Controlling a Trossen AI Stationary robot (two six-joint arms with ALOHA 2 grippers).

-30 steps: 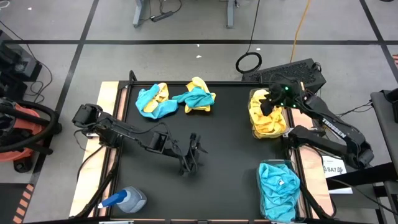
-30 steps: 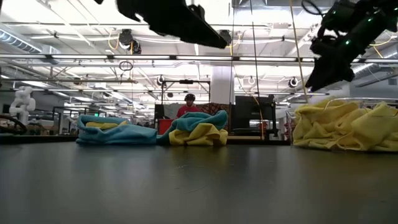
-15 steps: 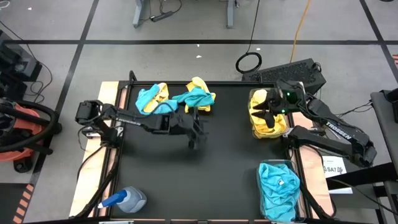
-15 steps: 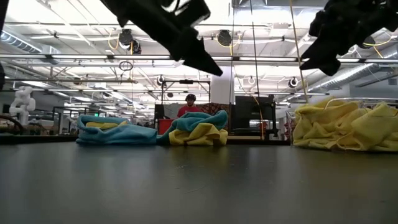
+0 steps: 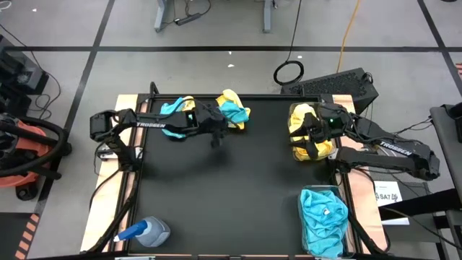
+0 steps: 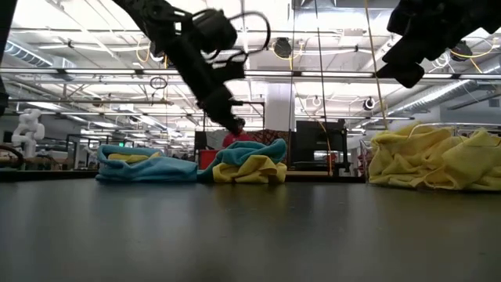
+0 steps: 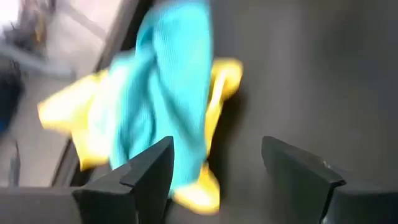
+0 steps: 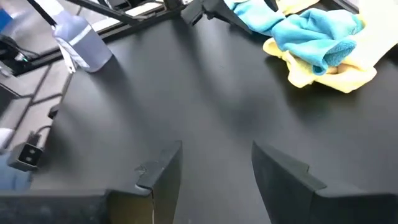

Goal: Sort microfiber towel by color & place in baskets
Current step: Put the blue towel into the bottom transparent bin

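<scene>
At twelve o'clock on the counter, the left end effector, fingers spread wide and empty, hangs beside a teal-and-yellow towel heap; a second heap lies at eleven. At two o'clock, the right end effector, also spread and empty, hovers over the yellow-filled basket. Teal towels fill the basket at five.

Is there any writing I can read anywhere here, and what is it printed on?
"TROSSEN": white letters on the left arm.
"TROSSEN": white letters on the right arm, small but legible.
White label beside the table: print too small to read.
Nothing else readable.
</scene>
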